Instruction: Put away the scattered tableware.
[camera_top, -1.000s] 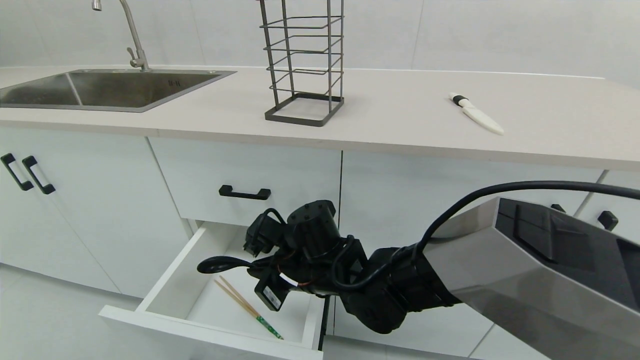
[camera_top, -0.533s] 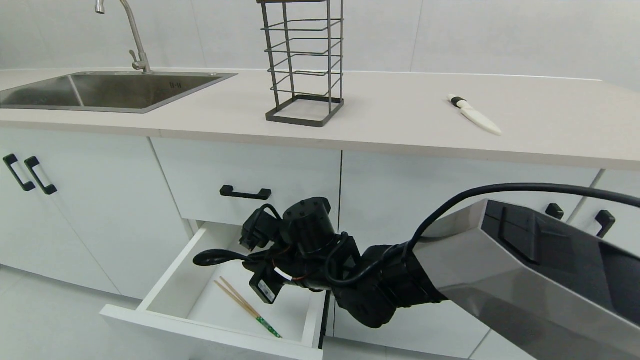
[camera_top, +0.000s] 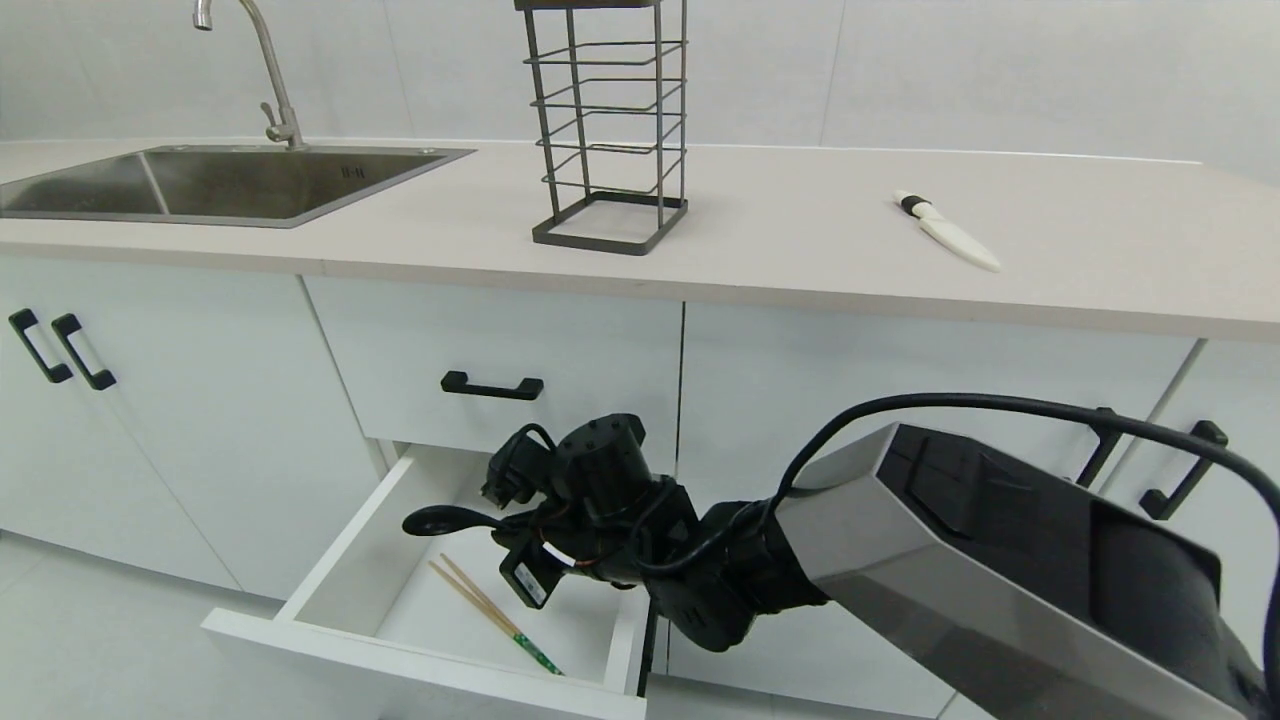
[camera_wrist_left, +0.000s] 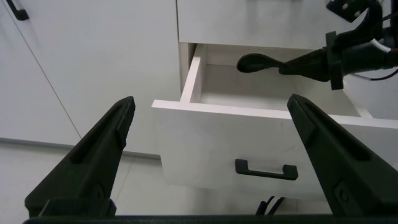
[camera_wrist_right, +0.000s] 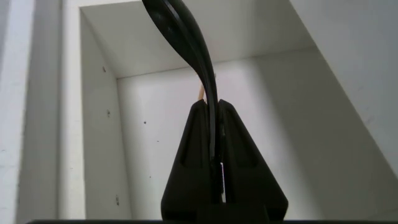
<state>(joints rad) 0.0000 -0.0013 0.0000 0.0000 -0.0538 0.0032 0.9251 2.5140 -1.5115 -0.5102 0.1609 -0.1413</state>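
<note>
A black spoon (camera_top: 445, 520) hangs over the open white drawer (camera_top: 330, 560), held by its handle in my right gripper (camera_top: 515, 527), which is shut on it. The right wrist view shows the spoon (camera_wrist_right: 186, 43) pinched between the two pads (camera_wrist_right: 194, 143), its bowl above the drawer floor. A pair of wooden chopsticks (camera_top: 492, 615) lies inside the drawer. A white knife (camera_top: 947, 231) with a black band rests on the counter at the right. My left gripper (camera_wrist_left: 211, 155) stands open in front of the drawer's face (camera_wrist_left: 261, 155), with the spoon (camera_wrist_left: 261, 61) beyond it.
A dark wire rack (camera_top: 610, 125) stands on the counter's middle. A steel sink (camera_top: 215, 180) with a tap sits at the left. A shut drawer with a black handle (camera_top: 492, 386) is right above the open one. Cabinet doors flank both sides.
My right arm has moved a little lower and farther away, with the spoon staying over the drawer. The head view has shifted slightly.
</note>
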